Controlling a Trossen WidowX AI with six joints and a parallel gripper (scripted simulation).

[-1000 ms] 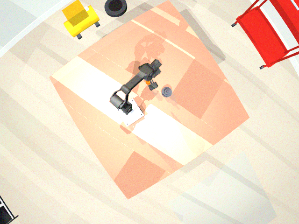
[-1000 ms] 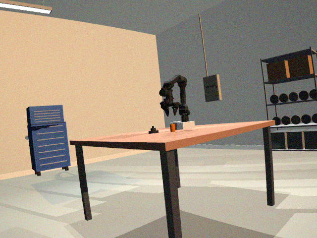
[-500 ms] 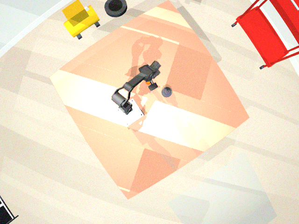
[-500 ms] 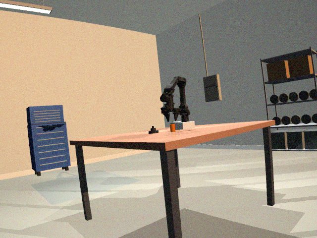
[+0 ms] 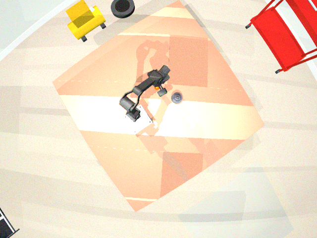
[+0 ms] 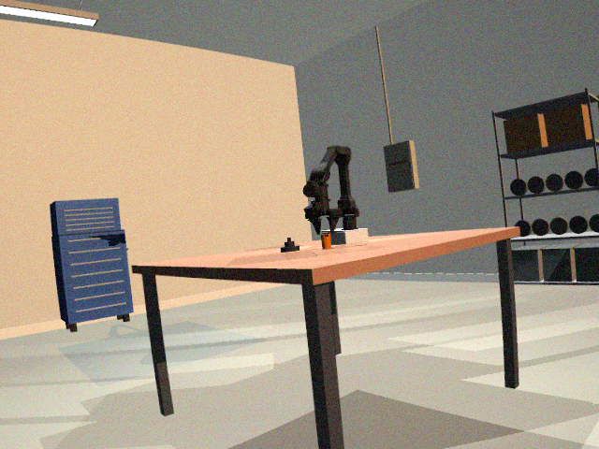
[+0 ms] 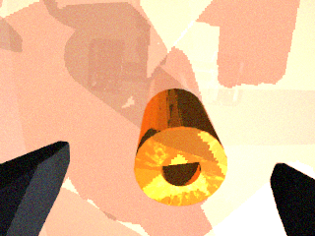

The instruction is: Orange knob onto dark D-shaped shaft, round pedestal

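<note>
The orange knob point(image 5: 156, 88) point(image 6: 326, 240) point(image 7: 179, 115) stands upright on the table. In the wrist view its top face shows a D-shaped hole point(image 7: 180, 175), with the flat side toward the top of the image. My gripper point(image 6: 324, 230) point(image 7: 174, 163) is open and empty, pointing down just above the knob. In the wrist view its fingers are on either side of the knob, well apart from it. The dark round pedestal point(image 5: 174, 100) point(image 6: 289, 249) stands a short way off, with its shaft point(image 6: 289, 239) upright and bare. The shaft's flat side cannot be seen.
The arm's white base plate point(image 5: 144, 123) point(image 6: 357, 236) is on the table point(image 5: 107, 158) point(image 6: 411, 249), behind the knob in the exterior view. Shadows and bright light bands cross the table top. A red cart point(image 5: 277, 38) and a yellow machine point(image 5: 86, 23) are off the table.
</note>
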